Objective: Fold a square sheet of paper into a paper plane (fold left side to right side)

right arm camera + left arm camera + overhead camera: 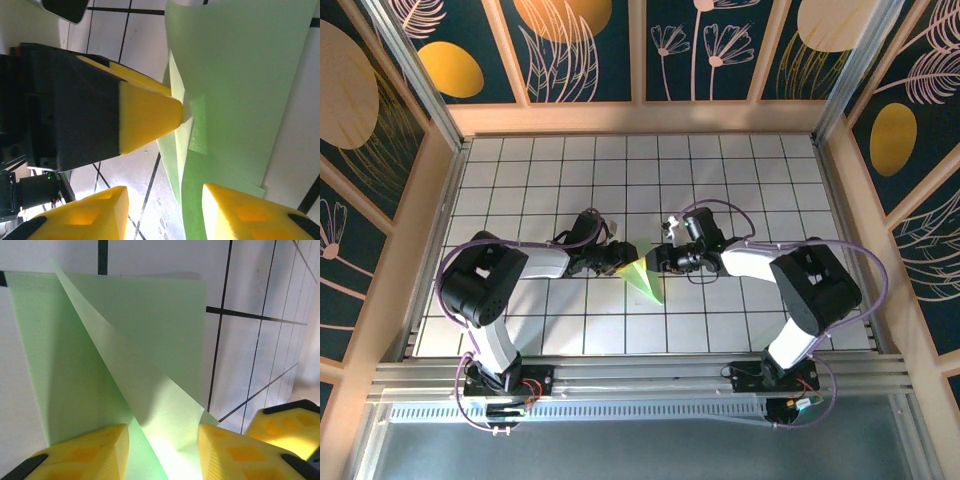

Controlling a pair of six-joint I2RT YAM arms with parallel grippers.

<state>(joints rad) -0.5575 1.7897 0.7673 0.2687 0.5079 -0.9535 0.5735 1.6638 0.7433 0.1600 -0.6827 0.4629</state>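
1. The green sheet of paper [645,280] lies near the middle of the white tiled table [770,180], between the two grippers. From the overhead camera it reads as a creased shape narrowing to a point on the side towards the arm bases.
2. The left gripper [612,263] meets the sheet from the left and the right gripper [658,262] from the right. Both arms reach inward over the table.
3. In the left wrist view the sheet [150,330] shows one layer flat on the tiles. A creased flap rises from it on a diagonal and passes between the fingers of the left gripper [163,437].
4. Those yellow fingers [82,452] stand apart, with a clear gap much wider than the paper. The flap touches the edge of the right-hand finger, and we see no pinch: the left gripper is released.
5. A further yellow finger [286,427] sits just beside, at the lower right of that view; it is the right gripper's.
6. In the right wrist view the sheet [240,75] lies in overlapping folded layers. One yellow finger of the left gripper [150,117] touches a raised fold.
7. The right gripper [165,197] has its fingers [250,212] spread, one over bare tile and one over the paper. It grasps nothing.
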